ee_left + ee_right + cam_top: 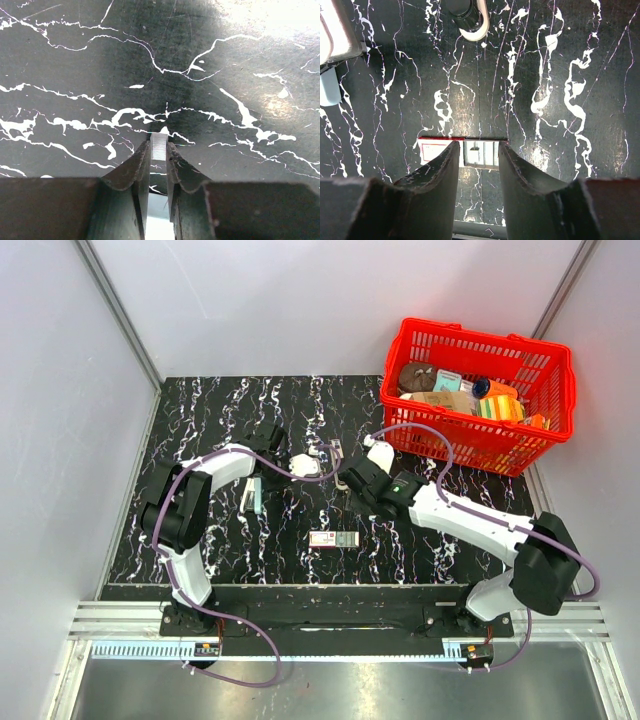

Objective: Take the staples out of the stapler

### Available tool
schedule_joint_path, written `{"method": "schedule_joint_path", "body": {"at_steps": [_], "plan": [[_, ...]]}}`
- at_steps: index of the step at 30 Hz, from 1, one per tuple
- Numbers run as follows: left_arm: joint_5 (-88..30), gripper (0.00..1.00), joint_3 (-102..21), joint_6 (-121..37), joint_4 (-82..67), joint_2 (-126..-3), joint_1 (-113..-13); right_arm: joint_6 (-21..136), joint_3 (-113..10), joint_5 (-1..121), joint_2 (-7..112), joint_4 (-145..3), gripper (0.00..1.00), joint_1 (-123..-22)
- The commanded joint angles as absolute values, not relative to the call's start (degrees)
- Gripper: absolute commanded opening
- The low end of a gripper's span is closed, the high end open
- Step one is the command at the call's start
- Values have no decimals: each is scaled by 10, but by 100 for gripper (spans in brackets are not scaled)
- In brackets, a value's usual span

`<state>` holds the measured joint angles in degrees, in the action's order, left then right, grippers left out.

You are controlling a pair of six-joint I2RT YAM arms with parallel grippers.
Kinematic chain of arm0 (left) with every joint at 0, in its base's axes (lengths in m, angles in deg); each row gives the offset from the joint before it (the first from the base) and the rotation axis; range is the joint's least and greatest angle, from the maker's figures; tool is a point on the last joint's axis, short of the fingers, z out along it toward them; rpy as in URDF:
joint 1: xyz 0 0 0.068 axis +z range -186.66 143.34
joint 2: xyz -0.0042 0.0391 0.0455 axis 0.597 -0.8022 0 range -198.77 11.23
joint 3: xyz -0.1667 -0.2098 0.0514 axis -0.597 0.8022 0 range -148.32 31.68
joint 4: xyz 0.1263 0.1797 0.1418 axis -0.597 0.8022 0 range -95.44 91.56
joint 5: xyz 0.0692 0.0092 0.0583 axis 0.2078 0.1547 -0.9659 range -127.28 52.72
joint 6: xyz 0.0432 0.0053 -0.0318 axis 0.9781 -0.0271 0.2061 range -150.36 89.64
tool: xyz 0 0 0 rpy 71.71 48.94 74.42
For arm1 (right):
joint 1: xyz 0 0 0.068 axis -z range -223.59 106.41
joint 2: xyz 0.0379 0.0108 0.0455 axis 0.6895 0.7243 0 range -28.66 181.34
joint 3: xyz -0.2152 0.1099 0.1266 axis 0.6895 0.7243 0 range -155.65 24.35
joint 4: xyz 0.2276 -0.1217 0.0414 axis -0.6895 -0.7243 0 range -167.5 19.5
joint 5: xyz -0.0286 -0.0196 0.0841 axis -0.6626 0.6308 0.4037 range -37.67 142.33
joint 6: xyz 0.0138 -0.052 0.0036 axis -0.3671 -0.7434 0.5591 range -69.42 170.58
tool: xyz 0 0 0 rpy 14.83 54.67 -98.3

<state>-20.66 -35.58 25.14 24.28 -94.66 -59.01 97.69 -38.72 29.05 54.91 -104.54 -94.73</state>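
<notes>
Releasing the thin, ribbed silver staple strip (160, 146) carelessly could snap it or scatter staples over the black marbled table (200, 410), because the left gripper (159, 141) pinches it only at the very fingertips, jaws almost closed on it. The right gripper (479, 144), jaws wide and empty, hangs over the small red-and-white cardboard staple box (480, 156) towards the middle of the near edge and could knock it. The black and beige stapler (252, 498) lies near the centre; I cannot tell whether its magazine is open.
</notes>
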Motion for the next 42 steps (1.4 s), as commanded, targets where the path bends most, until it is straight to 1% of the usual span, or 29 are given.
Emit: {"method": "schedule_joint_path", "body": {"at_steps": [1,10,13,17,19,23,29,32,35,38,42], "plan": [[-185,18,-357,245,259,-941,-596,972,-381,280,522,-1033,42,-940],[-154,12,-353,197,259,-917,-598,972,-380,286,518,-1028,42,-940],[-151,7,-354,187,262,-908,-598,971,-379,289,517,-1027,41,-940],[-107,1,-377,153,290,-871,-597,970,-376,294,511,-1021,41,-939],[-63,0,-393,128,311,-845,-595,971,-377,294,506,-1019,41,-939],[63,0,-429,56,339,-793,-583,968,-375,303,483,-1004,42,-939],[233,1,-451,-59,340,-754,-563,961,-365,319,432,-966,43,-939],[294,1,-447,-120,317,-738,-556,951,-357,343,407,-939,43,-939],[349,2,-421,-224,227,-717,-547,936,-345,374,384,-900,45,-939],[391,2,-375,-382,75,-695,-538,919,-335,409,367,-852,47,-939],[416,3,-288,-662,-273,-675,-531,907,-321,455,355,-797,47,-939]]}}
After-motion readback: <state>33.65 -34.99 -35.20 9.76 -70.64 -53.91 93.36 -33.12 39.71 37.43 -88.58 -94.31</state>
